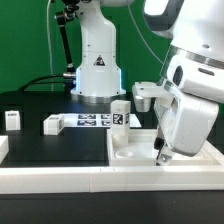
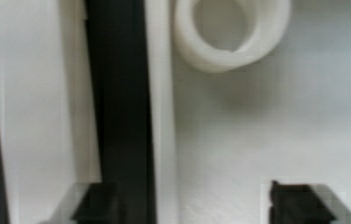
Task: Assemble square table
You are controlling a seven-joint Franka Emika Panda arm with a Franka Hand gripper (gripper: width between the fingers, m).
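Note:
The square table's top, a large white slab [image 1: 135, 150] with a raised rim, lies flat at the exterior view's lower right. My gripper [image 1: 163, 154] points down at the middle of its front edge. In the wrist view the gripper [image 2: 204, 205] is open. One dark fingertip [image 2: 111, 203] is over the black gap beside the slab's edge and the other is over the slab [image 2: 243, 130], with nothing held. A round raised socket [image 2: 225, 40] shows on the slab. Small white legs lie on their sides at the far left [image 1: 13, 120] and left of centre [image 1: 52, 124], and one stands on the slab's back left part.
The marker board [image 1: 95, 121] lies on the black table behind the slab. A long white rail [image 1: 80, 178] borders the front. The robot's white base [image 1: 97, 65] stands at the back. Another white part [image 1: 147, 95], the camera mount, sits on the robot's hand.

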